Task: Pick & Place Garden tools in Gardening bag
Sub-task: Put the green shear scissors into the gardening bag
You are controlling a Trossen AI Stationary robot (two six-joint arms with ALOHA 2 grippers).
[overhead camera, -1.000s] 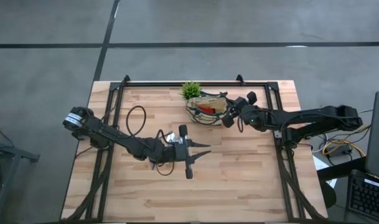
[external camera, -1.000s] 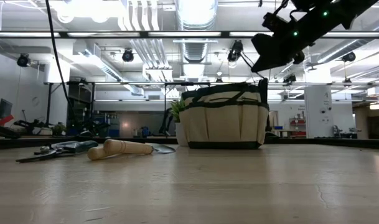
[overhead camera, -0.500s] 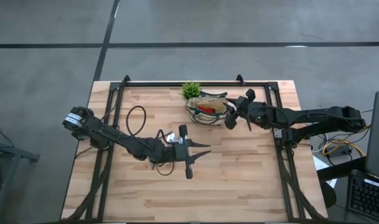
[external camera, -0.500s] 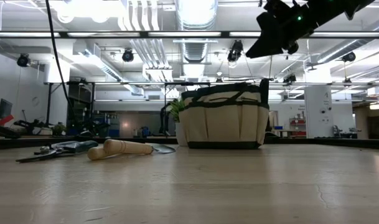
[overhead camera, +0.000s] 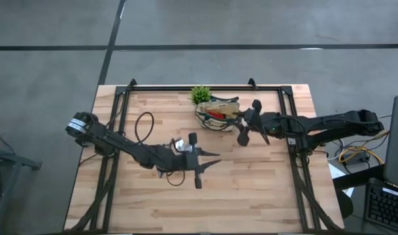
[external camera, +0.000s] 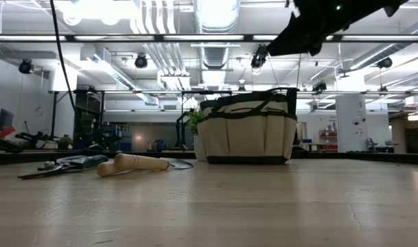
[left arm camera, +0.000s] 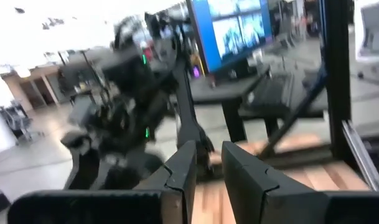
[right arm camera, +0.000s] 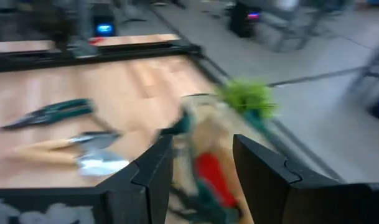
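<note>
Wooden-handled trowel (right arm camera: 65,149) and shears (right arm camera: 49,112) lie lengthwise left of centre, beneath left pincer (overhead camera: 197,158), jaws narrowly parted, empty; right pincer (overhead camera: 246,124) spread beside gardening bag (overhead camera: 218,114).

Right gripper (overhead camera: 244,128) open, arm raised, left gripper (overhead camera: 197,163) higher, narrowly parted

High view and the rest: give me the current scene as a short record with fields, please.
bag: tan tote with green trim, upright at the table's far edge
in the bag: a red lump
plant: small green one, beside the bag
right gripper: open, empty, above the table just beside the bag
left gripper: near the table's middle, over the tools
tools on the table: shears, wooden-handled trowel
left to do: shears and trowel not yet in the bag
</note>
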